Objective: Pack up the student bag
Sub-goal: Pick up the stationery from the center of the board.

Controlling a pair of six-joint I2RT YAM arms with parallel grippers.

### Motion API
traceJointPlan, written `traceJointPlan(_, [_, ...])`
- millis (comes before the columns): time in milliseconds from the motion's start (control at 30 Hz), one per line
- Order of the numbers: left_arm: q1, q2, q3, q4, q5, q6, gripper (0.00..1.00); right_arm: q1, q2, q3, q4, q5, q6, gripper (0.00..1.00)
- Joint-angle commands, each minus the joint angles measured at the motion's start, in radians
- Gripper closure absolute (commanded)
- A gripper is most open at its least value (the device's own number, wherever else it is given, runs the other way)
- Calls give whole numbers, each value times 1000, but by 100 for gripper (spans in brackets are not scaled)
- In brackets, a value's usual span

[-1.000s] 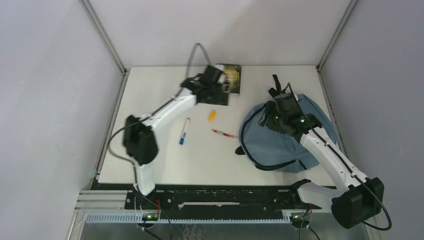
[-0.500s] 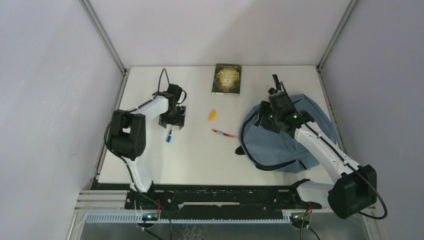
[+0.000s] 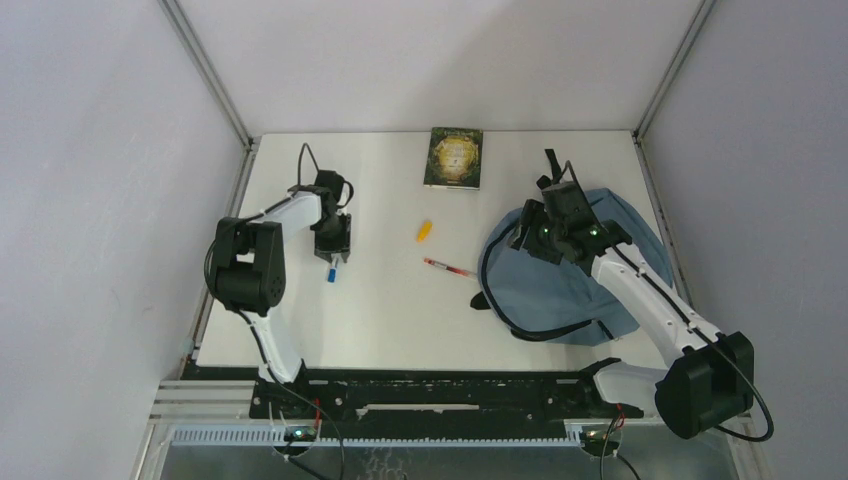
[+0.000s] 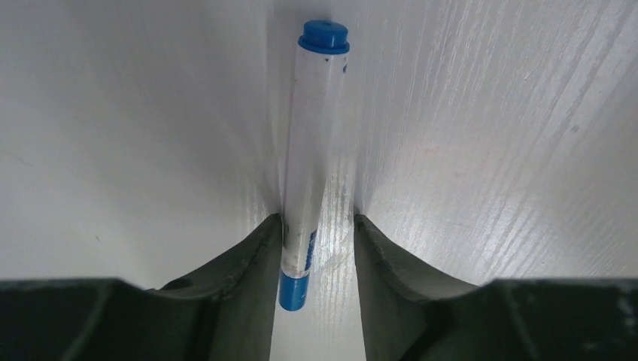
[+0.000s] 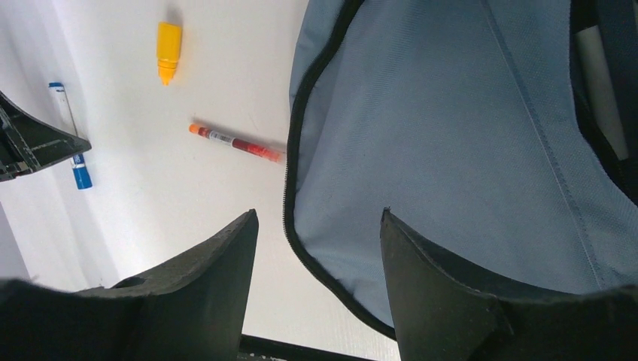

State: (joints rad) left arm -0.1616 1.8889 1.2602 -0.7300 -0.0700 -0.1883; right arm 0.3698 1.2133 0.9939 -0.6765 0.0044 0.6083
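Where left gripper [image 4: 316, 224] reaches table [image 3: 400, 320], fingers [image 4: 244, 259] straddle blue-capped marker [image 4: 312, 135] — one finger touching barrel, gap at other, so not clamped. Marker lies near table's left edge. Right gripper [image 5: 316, 222] spread wide, nothing between fingers, hovering over black zip edge of bag [image 5: 451, 150]. Bag lies by table's right edge — red pen [image 5: 235, 143] and small yellow item [image 5: 168, 47] left of it, book [image 3: 456, 157] at far edge.
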Motion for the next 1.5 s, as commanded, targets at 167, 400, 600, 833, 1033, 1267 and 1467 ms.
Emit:
traceJointPlan(167, [-1,2,30,8,143,-48,70,-39,-56,20,32,-13,-12,32])
traceJointPlan(400, [-23,127,78,22,327,-131,88,-74,7,126,-80,162,-169,31])
traceJointPlan(600, [-66,12,100,30,282,-154,100,-68,164,209,-186,366,-270,32])
traceJointPlan(833, [-192,-151,175,17,335,-188,100,-118,226,219,-196,545,-292,33])
traceJointPlan(1033, [-366,-136,309,45,447,-272,100,-166,285,199,-172,518,-370,35])
traceJointPlan(1267, [-557,-23,431,76,558,-331,100,-214,360,154,-185,534,-341,35])
traceJointPlan(1467, [-702,89,493,129,622,-369,100,-226,297,130,-174,566,-296,70])
